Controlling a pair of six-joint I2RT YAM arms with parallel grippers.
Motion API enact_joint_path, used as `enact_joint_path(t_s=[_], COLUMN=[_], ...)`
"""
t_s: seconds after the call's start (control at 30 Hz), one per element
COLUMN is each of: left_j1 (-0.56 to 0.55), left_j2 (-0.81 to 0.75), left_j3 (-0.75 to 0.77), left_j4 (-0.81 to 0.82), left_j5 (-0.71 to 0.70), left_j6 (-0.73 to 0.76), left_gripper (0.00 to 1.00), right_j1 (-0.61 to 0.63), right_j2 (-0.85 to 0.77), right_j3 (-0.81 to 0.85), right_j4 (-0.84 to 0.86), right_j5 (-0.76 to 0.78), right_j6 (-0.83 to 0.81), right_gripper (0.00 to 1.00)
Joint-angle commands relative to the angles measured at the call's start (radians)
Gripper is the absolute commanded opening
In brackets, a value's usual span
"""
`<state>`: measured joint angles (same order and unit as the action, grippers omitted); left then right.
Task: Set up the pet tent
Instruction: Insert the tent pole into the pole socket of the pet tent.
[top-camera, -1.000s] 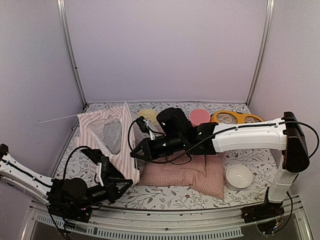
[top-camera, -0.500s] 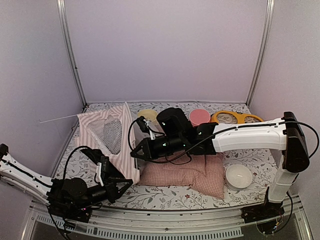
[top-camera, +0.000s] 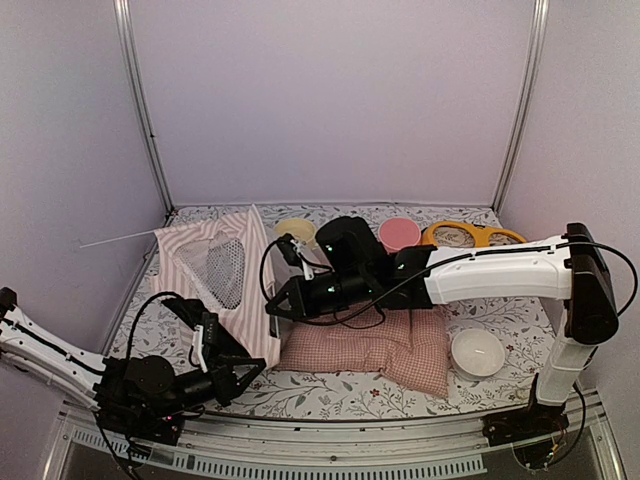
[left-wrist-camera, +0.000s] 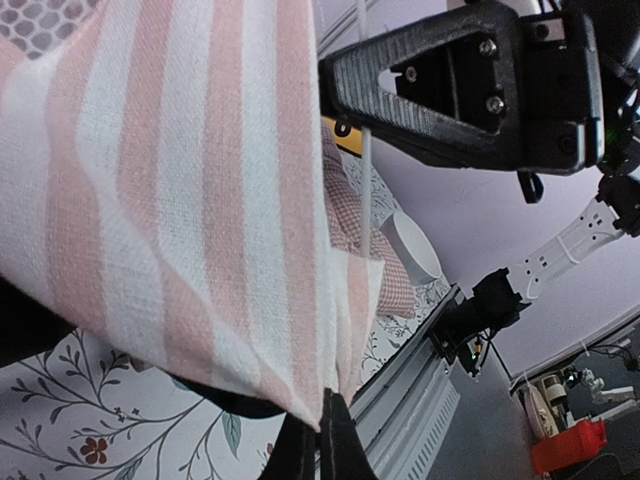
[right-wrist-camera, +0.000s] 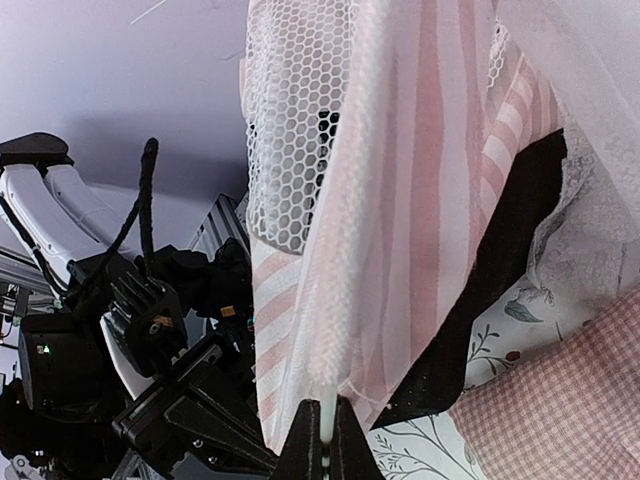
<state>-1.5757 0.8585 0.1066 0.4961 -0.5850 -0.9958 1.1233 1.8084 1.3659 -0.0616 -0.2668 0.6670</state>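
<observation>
Top external: my left arm lies low, left fingers (top-camera: 246, 371) pinching the tent (top-camera: 215, 265) corner at the bench (top-camera: 330, 395) left; right arm stretches across, right fingers (top-camera: 276, 304) clamping its pole (left-wrist-camera: 366, 190).

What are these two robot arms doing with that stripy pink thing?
They are putting up a pet tent. The right hand is pinched shut on a thin white pole at the tent's front edge. The left hand grips the bottom corner of the striped fabric. The tent stands partly raised at the left of the table, next to a pink checked cushion.
</observation>
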Motion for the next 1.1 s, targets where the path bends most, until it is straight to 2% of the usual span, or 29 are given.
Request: enact_joint_path(t_s=[0.0, 0.4, 1.07], left_j1=[-0.09, -0.089, -0.081], left_j2=[0.031, 0.022, -0.029], left_j3=[-0.025, -0.024, -0.025], left_j4=[-0.081, -0.096, -0.121], left_j5=[0.303, 0.274, 0.254], left_j6=[0.013, 0.013, 0.028], left_gripper=[0.0, 0.0, 0.0], right_j1=[-0.117, -0.113, -0.074], right_j2=[-0.049, -0.026, 0.004], right_j3=[0.03, 0.033, 0.033], right_j4=[0.24, 0.254, 0.258], right_j5=[0.247, 0.17, 0.134], right_j6=[-0.011, 0.002, 0.014], right_gripper=[0.0, 0.0, 0.0])
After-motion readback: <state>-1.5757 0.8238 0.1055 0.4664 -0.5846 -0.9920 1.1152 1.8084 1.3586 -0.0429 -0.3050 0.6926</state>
